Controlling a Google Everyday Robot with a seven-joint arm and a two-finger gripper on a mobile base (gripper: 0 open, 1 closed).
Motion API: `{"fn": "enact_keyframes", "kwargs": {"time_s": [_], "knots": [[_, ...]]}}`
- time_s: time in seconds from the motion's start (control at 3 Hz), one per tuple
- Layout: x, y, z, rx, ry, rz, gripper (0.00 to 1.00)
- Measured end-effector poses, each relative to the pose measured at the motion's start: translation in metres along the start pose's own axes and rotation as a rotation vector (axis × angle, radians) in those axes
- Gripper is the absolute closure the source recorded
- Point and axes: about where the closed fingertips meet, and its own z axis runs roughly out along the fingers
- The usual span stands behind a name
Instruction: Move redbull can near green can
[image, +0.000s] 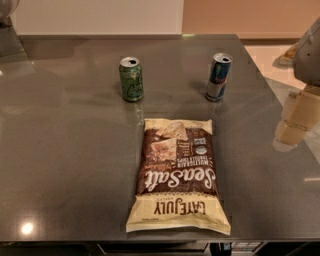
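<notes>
The redbull can (219, 77) is slim, blue and silver, and stands upright at the back right of the dark grey table (65, 150). The green can (131, 79) stands upright to its left, about a hand's width and a half away. My gripper (295, 122) shows as pale blocks at the right edge of the view, over the table's right side. It is to the right of the redbull can, nearer than it, and apart from it. It holds nothing that I can see.
A large brown and cream chip bag (178, 172) lies flat in the middle front of the table, in front of both cans. The table's front edge runs along the bottom of the view. A pale wall stands behind the table.
</notes>
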Motion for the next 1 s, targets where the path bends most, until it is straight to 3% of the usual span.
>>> {"fn": "enact_keyframes", "kwargs": {"time_s": [0.33,1.0], "knots": [[0.0,-0.001,-0.001,0.002,0.0,-0.001,0.0],[-0.009,-0.044,0.028,-0.073,-0.055,0.038,0.0]]}}
